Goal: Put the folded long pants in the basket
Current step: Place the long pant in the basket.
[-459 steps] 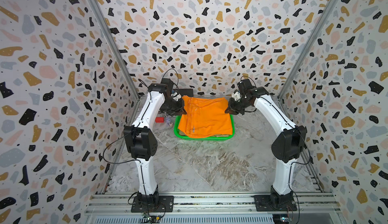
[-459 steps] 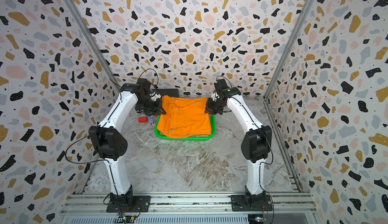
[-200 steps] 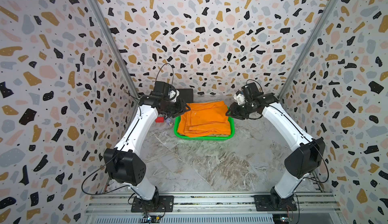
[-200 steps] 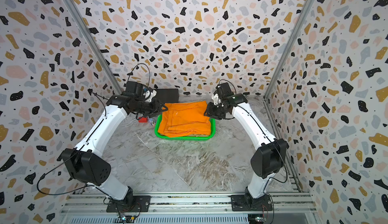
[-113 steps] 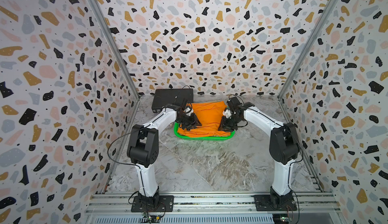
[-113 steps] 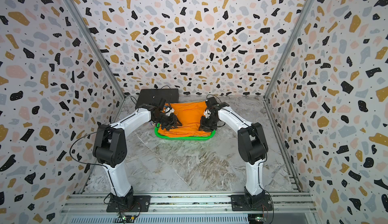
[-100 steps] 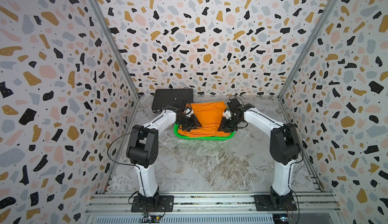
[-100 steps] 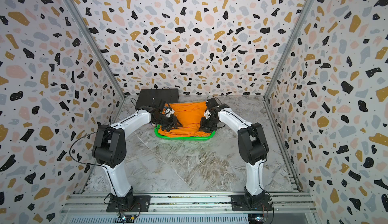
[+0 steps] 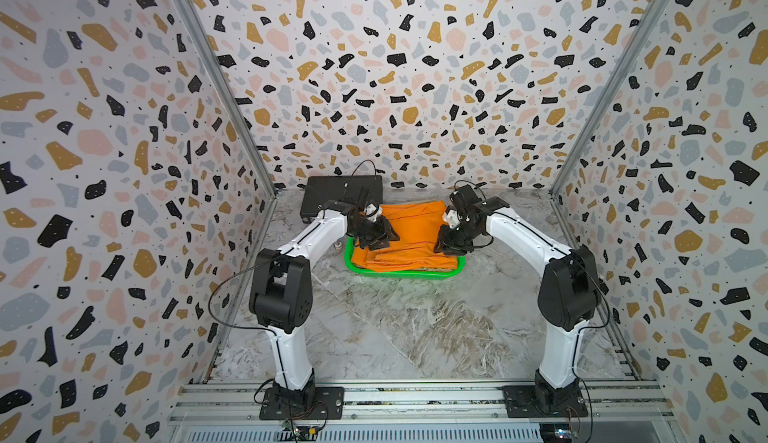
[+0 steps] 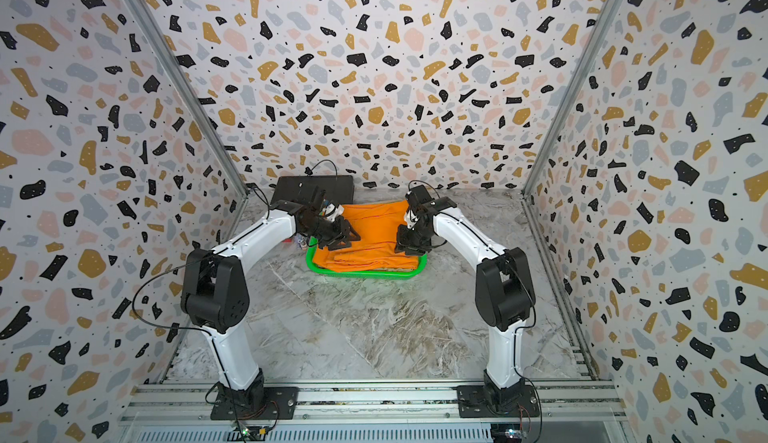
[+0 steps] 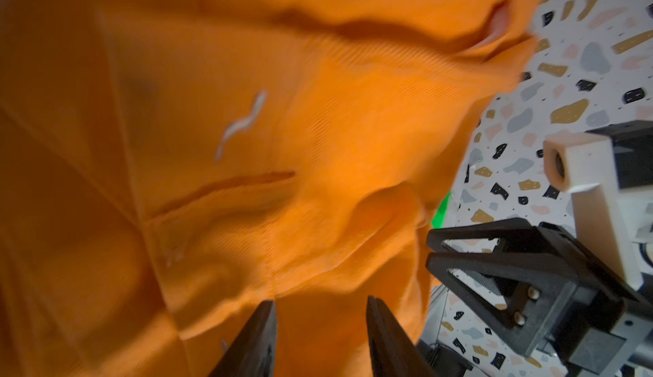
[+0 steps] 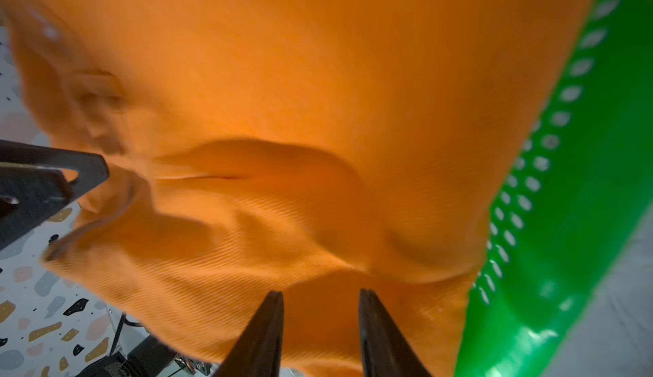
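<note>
In both top views the orange pants (image 9: pixel 415 229) lie in the basket (image 9: pixel 399 274), between the left claw (image 9: pixel 384 241) and the right claw (image 9: pixel 446 250). Each claw is low over its own edge of the cloth. The pile stands above the rim, and by the left claw the cloth lies right at the rim. A snagged fold could be dragged over the side as that claw lifts. A black box (image 9: pixel 332 198) sits just behind the left claw; a wide retreat might clip it.

In the left wrist view the left claw (image 11: pixel 319 325) is narrowly parted, with cloth beneath and ahead of its tips. Through the blur nothing seems pinched.

In the right wrist view the right claw (image 12: pixel 319 325) is likewise narrowly parted and empty. A raised wrinkle lies just ahead of it and the basket (image 12: pixel 572 198) wall is beside it. Closing here would likely catch that wrinkle and undo the fold.
</note>
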`<state>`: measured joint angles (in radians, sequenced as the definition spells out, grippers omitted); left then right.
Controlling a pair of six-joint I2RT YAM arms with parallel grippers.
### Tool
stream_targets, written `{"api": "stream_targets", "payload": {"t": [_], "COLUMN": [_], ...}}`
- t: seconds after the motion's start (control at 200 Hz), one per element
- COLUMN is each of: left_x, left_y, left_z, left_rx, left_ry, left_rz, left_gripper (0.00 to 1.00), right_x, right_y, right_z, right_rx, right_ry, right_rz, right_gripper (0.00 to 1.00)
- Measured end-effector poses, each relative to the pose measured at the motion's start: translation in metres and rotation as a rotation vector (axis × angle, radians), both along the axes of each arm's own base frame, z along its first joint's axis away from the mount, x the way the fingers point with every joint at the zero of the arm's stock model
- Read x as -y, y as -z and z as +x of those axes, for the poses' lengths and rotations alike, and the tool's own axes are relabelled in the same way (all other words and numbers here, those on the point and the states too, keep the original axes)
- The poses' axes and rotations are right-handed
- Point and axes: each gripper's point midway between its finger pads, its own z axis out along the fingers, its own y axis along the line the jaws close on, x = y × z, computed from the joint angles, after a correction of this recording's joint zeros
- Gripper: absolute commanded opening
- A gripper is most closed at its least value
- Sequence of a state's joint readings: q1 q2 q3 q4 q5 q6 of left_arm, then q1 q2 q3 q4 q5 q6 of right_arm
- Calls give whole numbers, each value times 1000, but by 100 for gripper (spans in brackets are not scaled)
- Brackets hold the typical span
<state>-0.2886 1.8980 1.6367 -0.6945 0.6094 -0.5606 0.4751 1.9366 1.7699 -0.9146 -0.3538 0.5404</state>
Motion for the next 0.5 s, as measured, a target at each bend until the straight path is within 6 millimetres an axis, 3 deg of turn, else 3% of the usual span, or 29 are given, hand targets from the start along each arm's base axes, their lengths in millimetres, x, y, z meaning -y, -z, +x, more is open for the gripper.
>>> {"api": "stream_targets", "payload": {"t": [0.15,0.26,0.36,0.431,0.501], "left_x": [-18,-43,-62,-67,-66], "left_y": [-74,-89,-66,-34,4], "left_z": [40,62,87,102,109], "left_rx": [191,241,223,180,113], "left_ry": [-58,-115,-155,-160,-152], "left_rz": [-33,-20,19,48,68], "left_gripper": [50,50,50,50,50], "right_x": [-7,-11,-20,-23,-22], "right_y": [-79,-108,-89,-48,9], "right_z": [37,68,100,117,126], "right_rx": [212,330,355,317,240], "right_ry": [8,23,28,29,27], "right_rz": [29,31,-4,-59,-131], "right_gripper": [47,46,45,44,42]}}
